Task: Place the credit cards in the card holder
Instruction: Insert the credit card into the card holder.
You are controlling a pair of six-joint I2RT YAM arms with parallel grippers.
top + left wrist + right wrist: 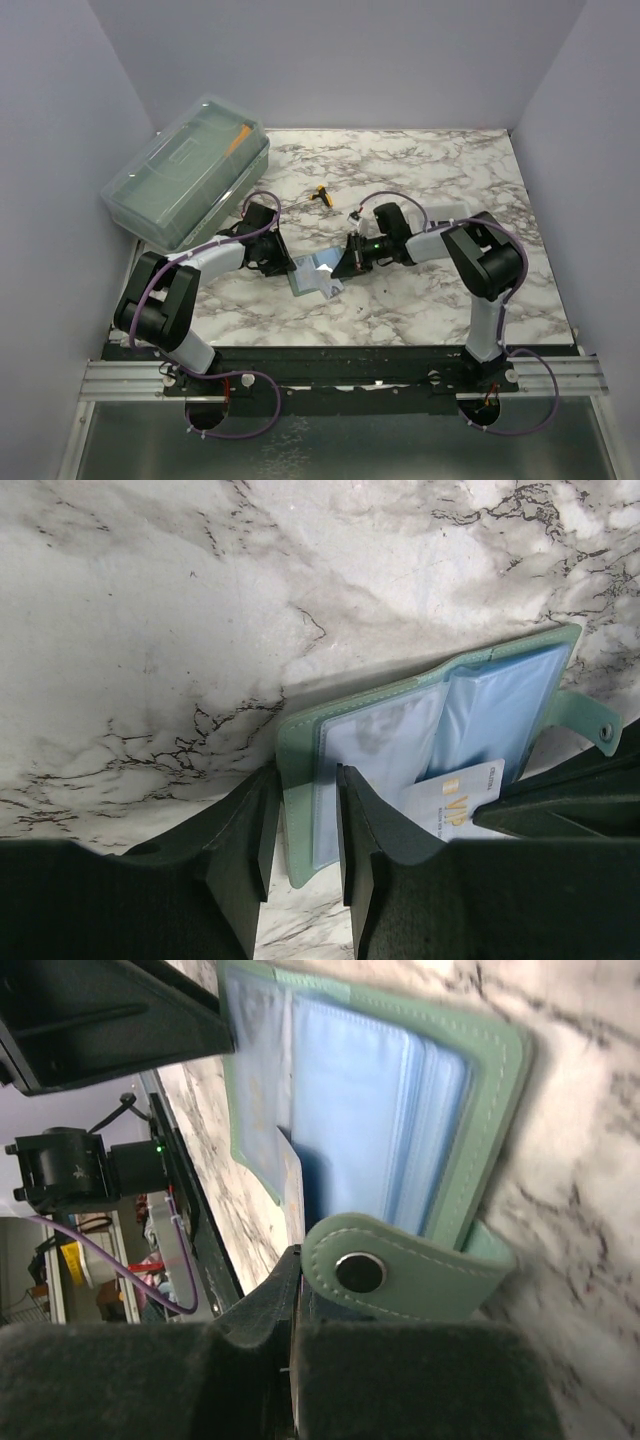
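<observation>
The right gripper point(292, 1290) pinched the credit card point(455, 802), pointing left into the card holder point(400, 740) that the left gripper point(305, 780) steadied.

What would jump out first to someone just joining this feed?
The open green card holder lies at table centre: the left hand steadies its edge while the right hand pinches a white credit card at a pocket. A translucent lidded box sits far left.

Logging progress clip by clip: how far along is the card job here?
Done: card holder lies open, left fingers steadying its edge. In hand: right fingers pinch a VIP card, its edge at a pocket. Remaining: push it in; one other card visible, already in a pocket.
</observation>
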